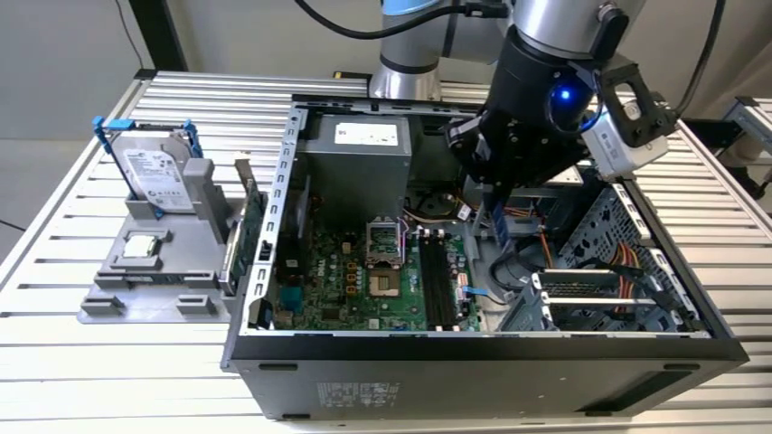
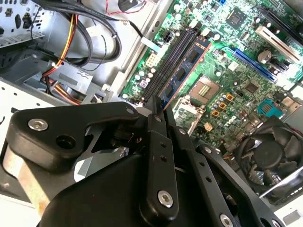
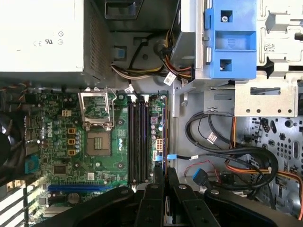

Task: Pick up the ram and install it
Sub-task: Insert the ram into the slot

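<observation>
dark bluish thin ram stick (image 2: 182,73), grasped edge-down in black two-finger gripper (image 2: 158,112); long black memory slots (image 2: 173,56) below, slightly aside. judged: hold upright, parallel to slot.

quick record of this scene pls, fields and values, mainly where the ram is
gripper: shut on the ram, inside the open computer case
ram: held on edge over the motherboard, beside the memory slots, apparently not seated
memory slots: look empty
processor socket: looks empty
outside the case: hard drive upright in a grey stand, at the exterior view's left
</observation>
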You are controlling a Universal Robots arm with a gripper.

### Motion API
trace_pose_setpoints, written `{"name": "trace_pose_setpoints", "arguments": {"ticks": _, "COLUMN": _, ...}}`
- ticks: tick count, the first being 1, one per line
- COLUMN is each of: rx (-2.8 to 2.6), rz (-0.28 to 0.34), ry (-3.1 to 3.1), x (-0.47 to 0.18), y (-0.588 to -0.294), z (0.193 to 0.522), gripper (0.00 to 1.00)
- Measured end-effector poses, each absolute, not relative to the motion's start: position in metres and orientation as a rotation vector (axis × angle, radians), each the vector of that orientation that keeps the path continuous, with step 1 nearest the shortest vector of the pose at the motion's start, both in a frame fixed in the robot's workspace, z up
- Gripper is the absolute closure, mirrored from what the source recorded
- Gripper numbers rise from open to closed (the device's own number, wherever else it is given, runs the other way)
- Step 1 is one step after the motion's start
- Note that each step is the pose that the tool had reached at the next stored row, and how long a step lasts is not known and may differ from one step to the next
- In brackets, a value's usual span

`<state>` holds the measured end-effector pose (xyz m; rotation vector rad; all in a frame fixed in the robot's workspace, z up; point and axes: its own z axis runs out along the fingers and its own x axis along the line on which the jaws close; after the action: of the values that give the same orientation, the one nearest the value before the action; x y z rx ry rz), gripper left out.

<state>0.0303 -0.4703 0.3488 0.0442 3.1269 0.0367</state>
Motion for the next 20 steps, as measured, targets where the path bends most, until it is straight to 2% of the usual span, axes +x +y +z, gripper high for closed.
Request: {"name": "trace_pose_setpoints", "arguments": {"ticks": 20, "rx": 0.068, "rz": 0.037, "ry": 3.128, "x": 0.029, "y": -0.47, "z": 0.335, "gripper": 1.0}}
